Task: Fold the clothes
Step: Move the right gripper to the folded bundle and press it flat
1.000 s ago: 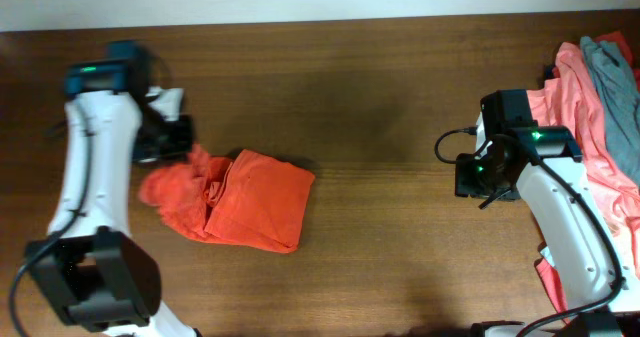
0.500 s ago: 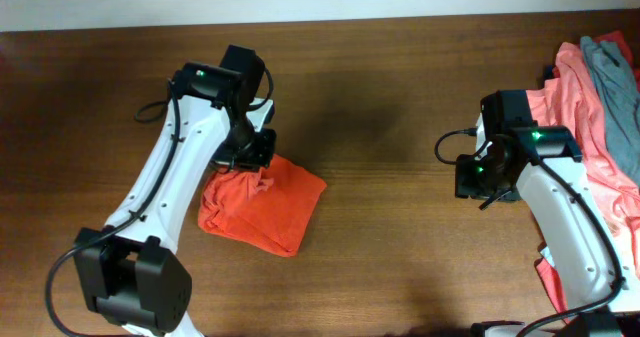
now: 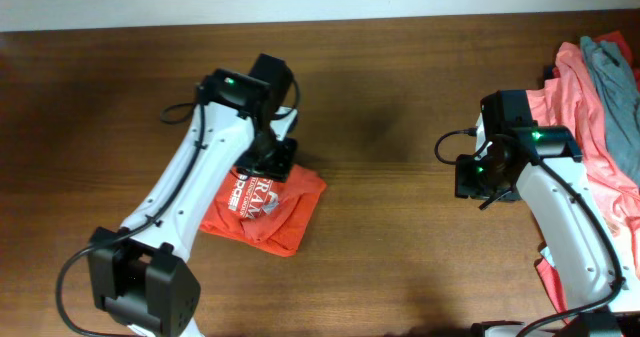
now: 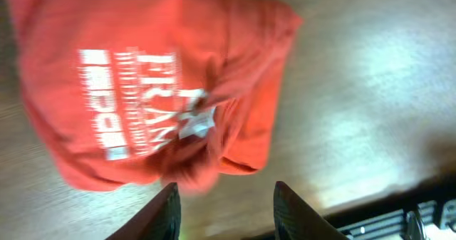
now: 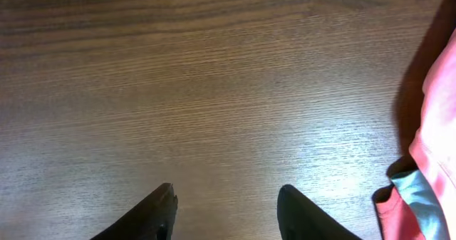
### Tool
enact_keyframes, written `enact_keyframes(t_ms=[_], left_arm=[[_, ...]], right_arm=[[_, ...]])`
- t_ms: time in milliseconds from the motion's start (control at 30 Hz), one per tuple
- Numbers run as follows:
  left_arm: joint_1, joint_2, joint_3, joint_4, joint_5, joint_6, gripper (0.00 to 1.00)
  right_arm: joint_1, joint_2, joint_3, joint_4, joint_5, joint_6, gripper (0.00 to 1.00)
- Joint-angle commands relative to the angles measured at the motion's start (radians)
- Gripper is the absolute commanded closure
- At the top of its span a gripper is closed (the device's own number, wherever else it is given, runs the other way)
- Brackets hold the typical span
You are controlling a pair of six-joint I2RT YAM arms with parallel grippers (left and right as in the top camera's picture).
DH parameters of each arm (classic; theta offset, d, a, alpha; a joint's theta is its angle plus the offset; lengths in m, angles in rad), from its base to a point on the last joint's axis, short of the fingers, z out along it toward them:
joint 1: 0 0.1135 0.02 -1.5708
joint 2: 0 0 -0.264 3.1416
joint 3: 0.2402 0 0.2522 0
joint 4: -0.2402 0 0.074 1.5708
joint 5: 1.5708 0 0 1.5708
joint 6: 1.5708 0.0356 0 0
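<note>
The orange-red T-shirt (image 3: 262, 209) lies folded into a small bundle on the table left of centre, its white "FRAM" print facing up. It covers the left and upper part of the left wrist view (image 4: 157, 83). My left gripper (image 3: 275, 160) hovers over the bundle's far right edge; its fingers (image 4: 226, 197) are open and empty. My right gripper (image 3: 478, 177) hangs over bare table at the right, fingers (image 5: 226, 201) open and empty. A pile of salmon-pink shirts (image 3: 585, 107) with a grey garment (image 3: 615, 82) on top lies at the right edge.
The table (image 3: 390, 237) is dark wood, with a white wall strip along the far edge. The pile's pink and light-blue cloth edge shows in the right wrist view (image 5: 420, 190).
My left arm swept right across the orange-red shirt, folding the crumpled left part over, and the fingers let go. The FRAM print now faces up. The right arm has not moved.
</note>
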Motion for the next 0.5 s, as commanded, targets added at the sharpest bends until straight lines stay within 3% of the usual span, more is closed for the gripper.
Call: enact_keyframes(t_ms=[0, 167, 367, 467], left_arm=[[-0.045, 0.003, -0.009, -0.004, 0.029, 0.001, 0.58], [-0.029, 0.003, -0.009, -0.025, -0.035, 0.006, 0.62], [0.105, 0.003, -0.009, -0.027, -0.12, 0.0, 0.64], [0.193, 0.003, -0.009, 0.022, -0.122, -0.002, 0.62]], right_arm=[[-0.003, -0.006, 0.014, 0.002, 0.001, 0.003, 0.49], [-0.003, -0.006, 0.014, 0.003, -0.026, -0.016, 0.48], [0.021, -0.003, 0.014, 0.023, -0.449, -0.248, 0.48], [0.085, -0.001, 0.014, 0.039, -0.546, -0.259, 0.43]])
